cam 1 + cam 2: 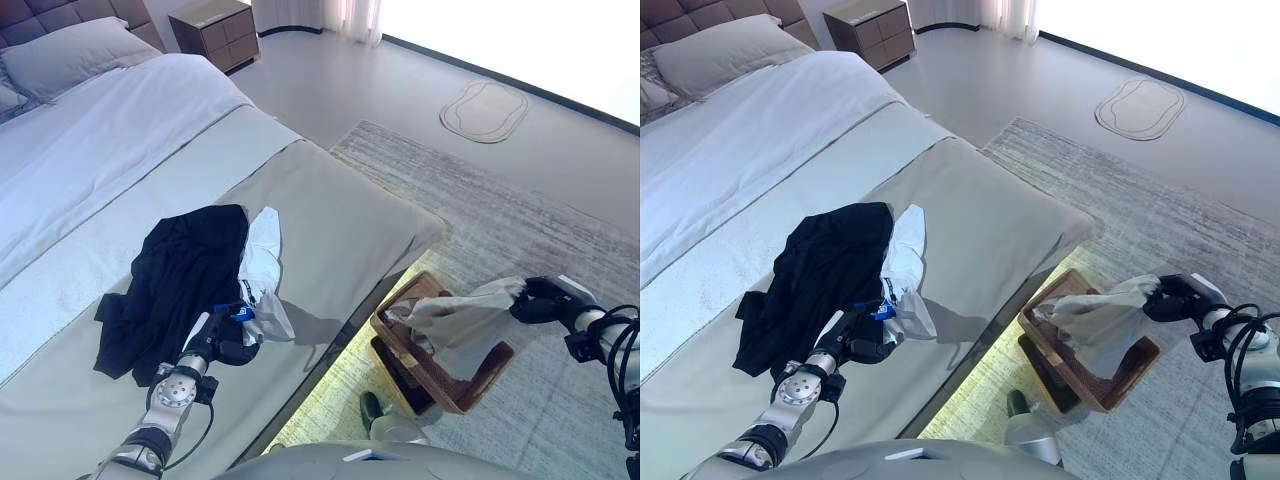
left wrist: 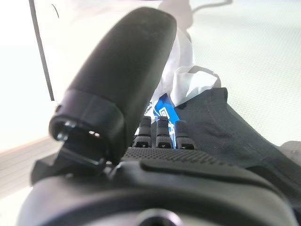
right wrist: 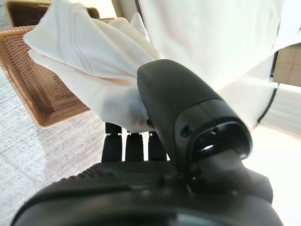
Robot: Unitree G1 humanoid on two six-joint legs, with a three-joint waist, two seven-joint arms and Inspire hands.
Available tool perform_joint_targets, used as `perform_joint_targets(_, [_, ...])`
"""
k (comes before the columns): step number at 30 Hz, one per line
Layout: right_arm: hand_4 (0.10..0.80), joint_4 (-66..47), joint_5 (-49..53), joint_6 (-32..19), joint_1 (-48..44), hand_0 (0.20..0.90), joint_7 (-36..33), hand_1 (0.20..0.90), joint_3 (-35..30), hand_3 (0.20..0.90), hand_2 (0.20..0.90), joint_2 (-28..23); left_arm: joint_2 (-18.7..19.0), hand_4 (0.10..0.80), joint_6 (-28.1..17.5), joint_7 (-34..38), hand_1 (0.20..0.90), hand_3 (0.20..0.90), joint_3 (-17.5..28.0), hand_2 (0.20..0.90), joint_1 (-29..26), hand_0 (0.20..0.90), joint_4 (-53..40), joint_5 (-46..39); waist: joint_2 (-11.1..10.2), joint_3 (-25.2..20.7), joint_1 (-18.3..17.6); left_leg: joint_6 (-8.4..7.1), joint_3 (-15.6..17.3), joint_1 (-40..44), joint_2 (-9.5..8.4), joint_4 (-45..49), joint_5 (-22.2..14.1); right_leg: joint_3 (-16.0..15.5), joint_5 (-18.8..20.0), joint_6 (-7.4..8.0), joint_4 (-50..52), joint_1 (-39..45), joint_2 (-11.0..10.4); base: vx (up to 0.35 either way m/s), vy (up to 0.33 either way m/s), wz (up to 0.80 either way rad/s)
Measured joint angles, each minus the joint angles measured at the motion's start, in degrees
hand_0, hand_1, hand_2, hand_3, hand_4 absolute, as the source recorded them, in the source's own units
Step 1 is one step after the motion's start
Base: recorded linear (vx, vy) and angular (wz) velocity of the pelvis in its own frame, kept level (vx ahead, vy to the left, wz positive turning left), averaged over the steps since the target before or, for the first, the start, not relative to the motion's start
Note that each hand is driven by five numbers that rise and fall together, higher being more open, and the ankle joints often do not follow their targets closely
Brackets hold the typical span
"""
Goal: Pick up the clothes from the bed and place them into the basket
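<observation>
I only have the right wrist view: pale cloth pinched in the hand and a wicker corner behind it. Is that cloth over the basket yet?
Observer: Yes. In the left eye view the pale garment hangs from the right hand and drapes across the basket, which stands on the rug beside the bed.
Operator: What is left on the bed?
Observer: A black garment and a white garment, lying against each other.
Operator: And the left hand?
Observer: The left hand rests at the near edge of those two; its fingers reach onto the cloth.

Pale garment (image 1: 462, 322) drapes over the basket (image 1: 455, 392) mouth (bed (image 1: 340, 215) edge just beside); rug (image 1: 520, 230) open.
</observation>
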Motion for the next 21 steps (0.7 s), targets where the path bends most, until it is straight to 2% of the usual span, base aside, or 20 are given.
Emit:
perform_joint_targets(7, [0.800, 1.53, -3.11, 0.01, 0.02, 0.900, -1.38, 0.900, 1.47, 0.900, 0.900, 1.22, 0.01, 0.800, 0.00, -0.02, 0.900, 0.900, 0.00, 0.900, 0.29, 0.900, -0.01, 0.01, -0.51, 0.31, 0.11, -0.12, -0.66, -0.35, 0.05, 0.00, 0.18, -0.65, 0.00, 0.00, -0.02, 0.02, -0.06, 0.001, -0.006, 0.05])
perform_joint_targets(21, [0.800, -0.97, -3.13, 0.09, 0.10, 0.900, -6.90, 0.900, 1.27, 0.900, 0.900, 2.23, 0.01, 0.800, 0.00, -0.08, 0.900, 0.900, 0.00, 0.900, 0.61, 0.900, -0.06, 0.00, -0.71, 0.44, 0.09, -0.14, -1.03, -0.33, 0.10, -0.01, 0.30, -0.92, 0.00, 0.00, -0.05, 0.26, -0.07, 0.000, 0.000, 0.00])
